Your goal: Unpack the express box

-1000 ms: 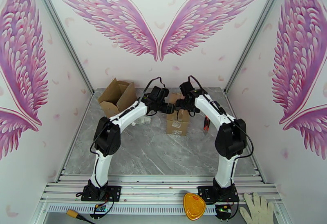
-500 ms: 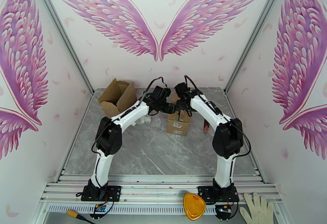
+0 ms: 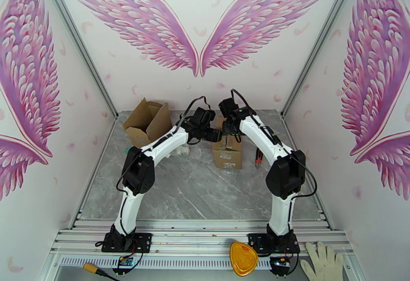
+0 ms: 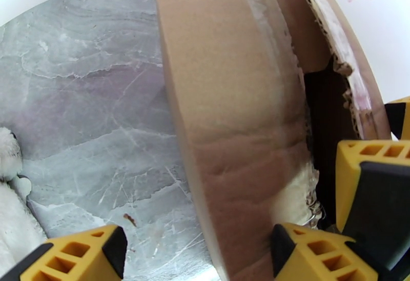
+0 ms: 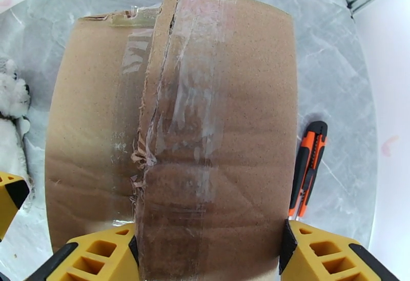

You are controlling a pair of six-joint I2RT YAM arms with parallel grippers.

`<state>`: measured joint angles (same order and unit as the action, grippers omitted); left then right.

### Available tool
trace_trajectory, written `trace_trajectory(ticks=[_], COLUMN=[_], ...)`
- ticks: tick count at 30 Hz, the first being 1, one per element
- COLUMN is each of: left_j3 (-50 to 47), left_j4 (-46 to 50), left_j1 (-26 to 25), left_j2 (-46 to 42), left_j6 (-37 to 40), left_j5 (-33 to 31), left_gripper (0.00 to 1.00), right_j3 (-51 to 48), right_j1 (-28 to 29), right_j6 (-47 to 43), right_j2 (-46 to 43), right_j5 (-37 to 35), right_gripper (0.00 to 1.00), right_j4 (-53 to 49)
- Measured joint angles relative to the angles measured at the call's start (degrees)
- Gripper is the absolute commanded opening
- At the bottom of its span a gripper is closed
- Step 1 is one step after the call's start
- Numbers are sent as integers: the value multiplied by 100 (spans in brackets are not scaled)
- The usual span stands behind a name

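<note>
Right claw [image 5: 210, 256] shifted left, straddling one taped box [image 5: 205, 97].

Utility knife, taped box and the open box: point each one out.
utility knife [image 5: 306, 169], right wrist view, middle of its handle.
taped box [image 5: 251, 113], right wrist view, cardboard right of the tape.
open box [image 3: 156, 123], top view, its side wall.

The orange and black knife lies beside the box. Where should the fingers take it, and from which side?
Grip the knife across its narrow middle, coming straight down from above. It lies flat on the table, so only its long edges offer a hold, and the box close beside it probably leaves little room sideways.
</note>
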<state>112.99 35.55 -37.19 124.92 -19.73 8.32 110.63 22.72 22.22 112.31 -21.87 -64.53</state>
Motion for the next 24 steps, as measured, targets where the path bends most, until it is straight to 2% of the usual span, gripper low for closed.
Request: trace_trajectory(ticks=[10, 16, 24], left_j3=[63, 68, 195], left_j4=[17, 20, 125], left_j1=[-22, -22, -22], left_j2=[52, 61, 109], left_j6=[-7, -11, -17], left_j5=[35, 37, -20], left_gripper=[77, 77, 76], right_j3=[76, -205, -658], right_j1=[-24, -177, -426], right_j6=[-129, -125, -184], right_j2=[-105, -577, -1060], right_j5=[105, 232, 326], right_gripper=[52, 49, 35], right_j4=[0, 192, 295])
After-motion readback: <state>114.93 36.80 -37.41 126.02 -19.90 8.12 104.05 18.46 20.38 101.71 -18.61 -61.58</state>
